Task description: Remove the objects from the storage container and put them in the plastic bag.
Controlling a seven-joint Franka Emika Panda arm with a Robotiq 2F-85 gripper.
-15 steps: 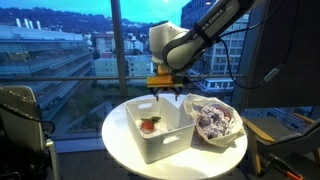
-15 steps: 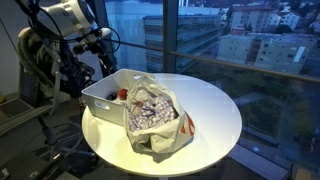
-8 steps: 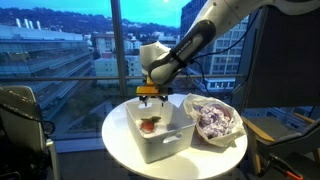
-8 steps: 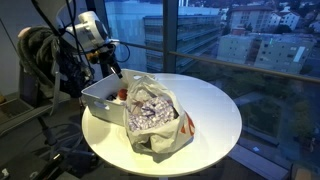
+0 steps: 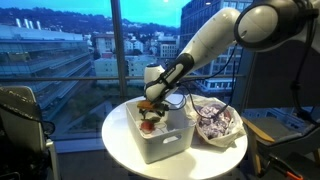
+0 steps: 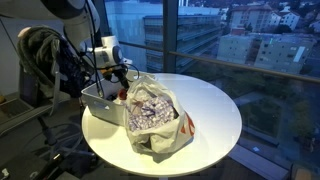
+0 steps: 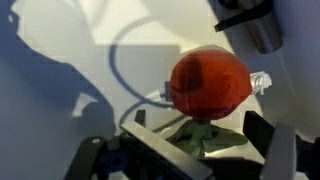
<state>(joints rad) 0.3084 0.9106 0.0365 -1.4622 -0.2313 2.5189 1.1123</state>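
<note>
Gripper [image 5: 150,106] low inside the white storage container [image 5: 168,143], fingers spread wide, red round toy [image 7: 208,83] on its floor just ahead; I fear it rolls aside if I close off-centre.

The plastic bag [image 6: 155,115] hides much of the storage container [image 6: 99,104], and the wrist view is blurred.

The container [image 5: 165,146] looks like smooth matt white plastic, the bag [image 5: 216,120] thin crinkled film, the red ball [image 7: 207,83] softly glossy, the table [image 5: 215,160] smooth white.
</note>
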